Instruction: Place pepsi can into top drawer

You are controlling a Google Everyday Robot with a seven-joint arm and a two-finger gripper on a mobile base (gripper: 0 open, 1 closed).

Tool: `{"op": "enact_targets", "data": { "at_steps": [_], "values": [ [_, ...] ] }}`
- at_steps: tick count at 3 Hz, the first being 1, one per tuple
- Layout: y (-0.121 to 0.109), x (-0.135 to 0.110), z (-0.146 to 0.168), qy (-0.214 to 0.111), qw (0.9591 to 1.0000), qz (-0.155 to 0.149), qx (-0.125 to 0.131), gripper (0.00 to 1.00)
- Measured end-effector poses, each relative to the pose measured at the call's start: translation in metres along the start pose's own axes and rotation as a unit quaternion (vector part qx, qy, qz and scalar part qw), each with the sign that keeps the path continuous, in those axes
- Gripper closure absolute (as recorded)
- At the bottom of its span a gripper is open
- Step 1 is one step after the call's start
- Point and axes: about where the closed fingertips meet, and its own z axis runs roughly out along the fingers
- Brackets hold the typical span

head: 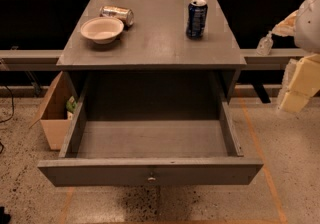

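The pepsi can [197, 18], dark blue with a silver top, stands upright on the right part of the grey cabinet top [160, 43]. The top drawer [150, 170] is pulled fully open below it. Its front panel with a small round knob faces me, and its inside shows nothing in it. My gripper [296, 90] is at the right edge of the view, beside the cabinet above the height of the cabinet top. It is well to the right of the can, apart from it, and holds nothing that I can see.
A beige bowl [102, 29] and a silver-gold can [116, 14] lying on its side sit on the left of the cabinet top. A cardboard box [52, 113] stands on the floor at the left. A small clear bottle [265, 44] stands on the ledge at the right.
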Motion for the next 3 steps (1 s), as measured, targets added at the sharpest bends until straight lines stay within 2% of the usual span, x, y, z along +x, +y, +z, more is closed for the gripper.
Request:
{"op": "enact_targets", "data": {
  "at_steps": [1, 2, 3],
  "values": [
    [0.0, -0.001, -0.001, -0.002, 1.0, 0.0, 0.001, 0.0],
    [-0.019, 0.0, 0.004, -0.046, 0.9978, 0.044, 0.019, 0.0],
    [-0.051, 0.016, 0.022, -0.129, 0.9819, 0.134, 0.039, 0.0]
  ]
}}
